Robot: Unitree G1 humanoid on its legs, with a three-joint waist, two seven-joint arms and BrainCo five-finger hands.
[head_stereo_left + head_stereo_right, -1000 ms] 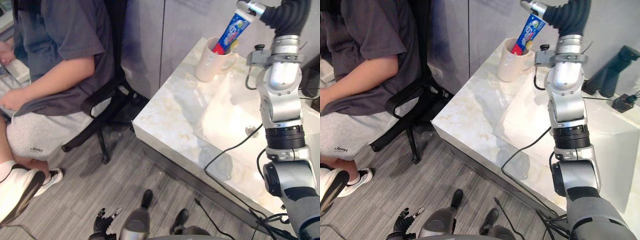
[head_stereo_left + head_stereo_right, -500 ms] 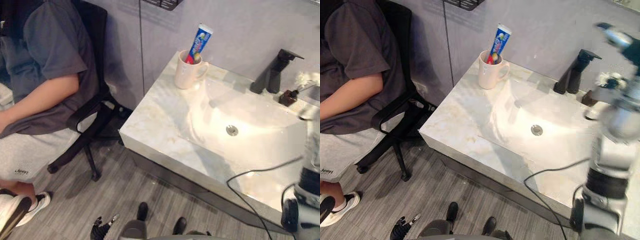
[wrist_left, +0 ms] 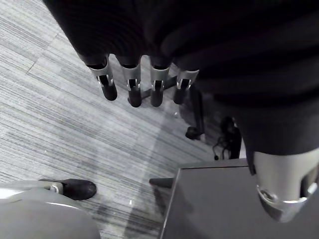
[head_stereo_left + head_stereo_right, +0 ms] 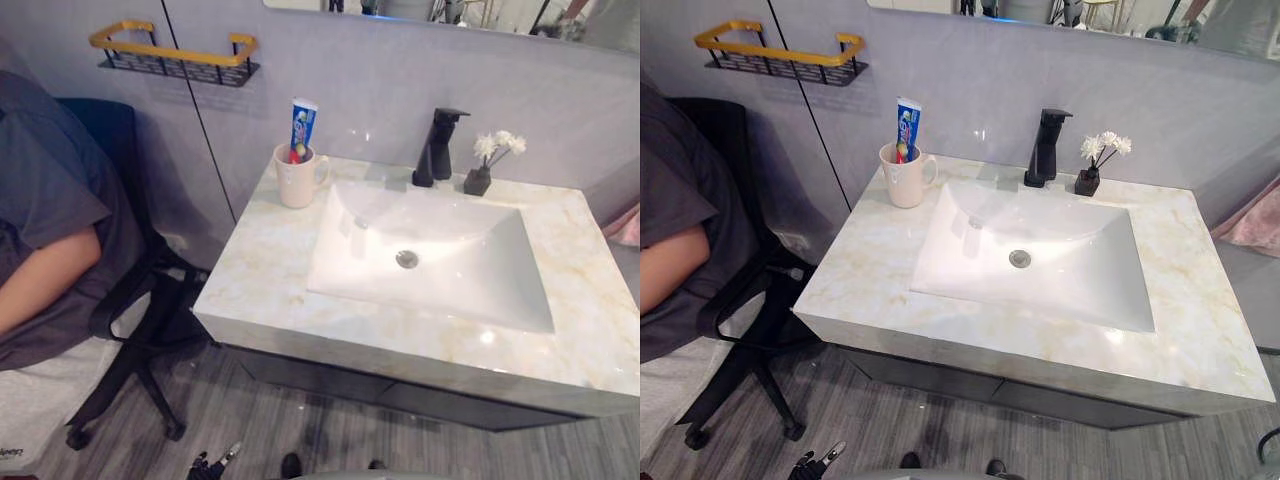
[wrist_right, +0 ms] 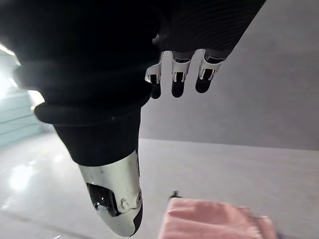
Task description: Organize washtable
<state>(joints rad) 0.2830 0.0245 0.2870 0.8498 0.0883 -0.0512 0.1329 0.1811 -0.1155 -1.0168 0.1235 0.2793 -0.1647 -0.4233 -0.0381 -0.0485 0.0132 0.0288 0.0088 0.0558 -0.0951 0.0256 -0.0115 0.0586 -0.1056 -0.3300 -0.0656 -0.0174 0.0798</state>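
A cream mug (image 4: 299,178) stands at the back left corner of the marble washtable (image 4: 270,280), with a blue and red toothpaste tube (image 4: 301,124) upright in it. My left hand (image 3: 133,92) hangs low over the grey floor in front of the table, fingers straight and nothing in it; its fingertips (image 4: 210,465) peek in at the bottom edge of the eye views. My right hand (image 5: 178,82) hangs off to the right of the table above a pink cloth (image 5: 214,221), fingers relaxed and holding nothing.
A white sink (image 4: 430,255) fills the table's middle, with a black faucet (image 4: 437,146) and a small dark vase of white flowers (image 4: 484,166) behind it. A yellow-railed wall rack (image 4: 170,55) hangs above left. A person sits on a black chair (image 4: 130,300) at the left.
My right hand has let go of the toothpaste tube, left standing in the mug, and the arm has drawn back out of the eye views. The camera has shifted to face the whole washtable.
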